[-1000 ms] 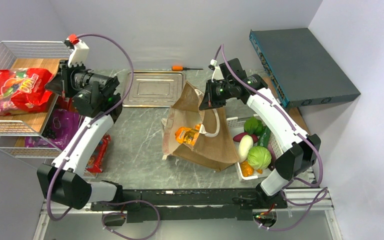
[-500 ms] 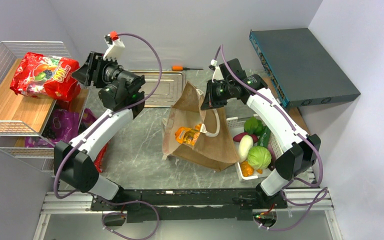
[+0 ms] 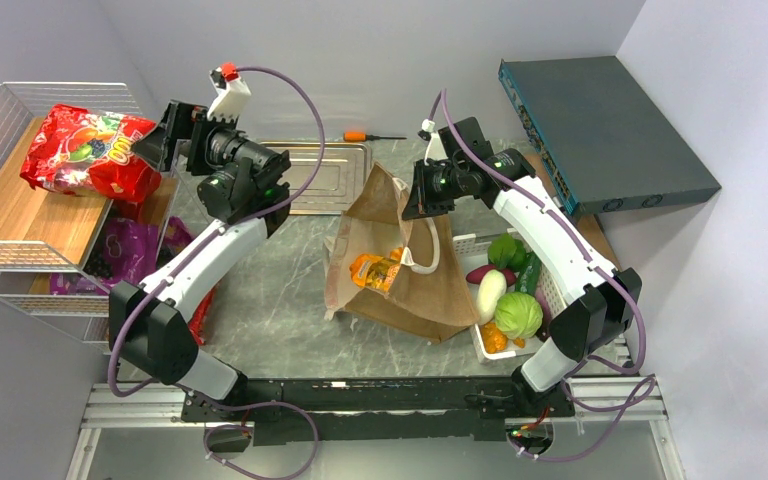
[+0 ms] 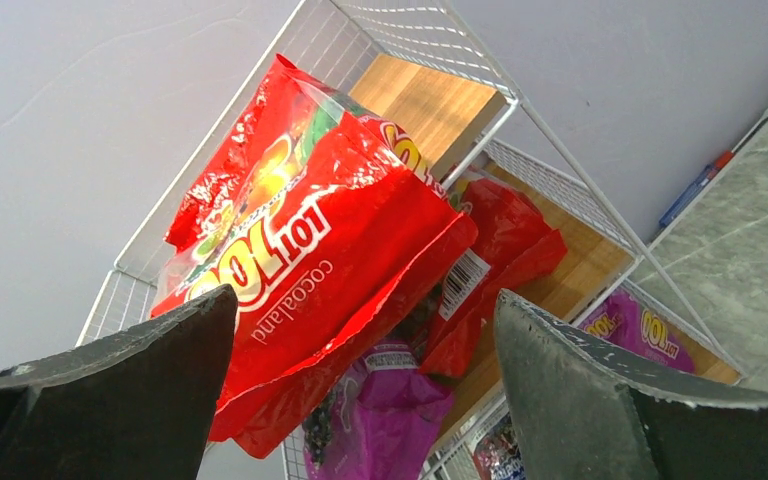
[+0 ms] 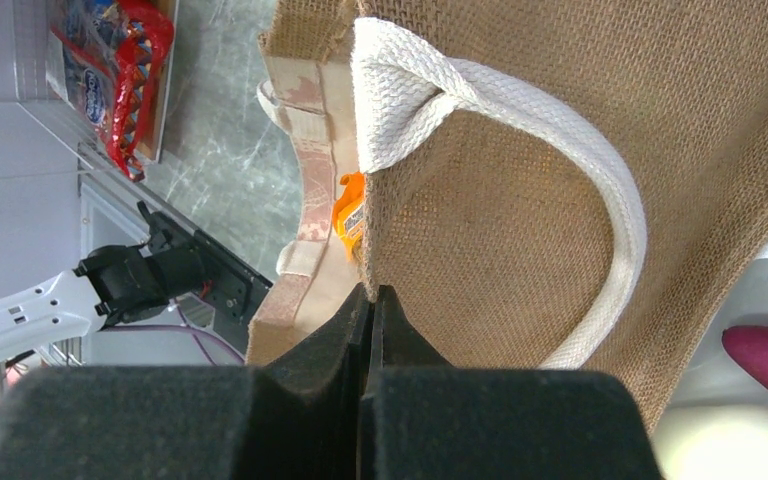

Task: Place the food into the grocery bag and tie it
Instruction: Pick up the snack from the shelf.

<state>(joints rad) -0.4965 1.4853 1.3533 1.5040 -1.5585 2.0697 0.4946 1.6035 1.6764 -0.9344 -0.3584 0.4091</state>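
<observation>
A shiny red snack packet lies at the right end of the wire shelf's wooden top. My left gripper hovers just right of it, open, nothing between its fingers. The left wrist view has the packet beyond the wide-open left gripper. The brown grocery bag stands mid-table, mouth open, with an orange packet inside. My right gripper is shut on the bag's upper rim. In the right wrist view, the right gripper pinches the woven edge beside a white handle.
The wire shelf fills the left side, with a purple packet on its lower level and another red packet on its lowest level. A white basket of vegetables sits right of the bag. Behind are a metal tray, a screwdriver and a dark box.
My left gripper dragged the red packet rightward along the shelf top, then opened and let it go. The right arm and the bag have not moved.
</observation>
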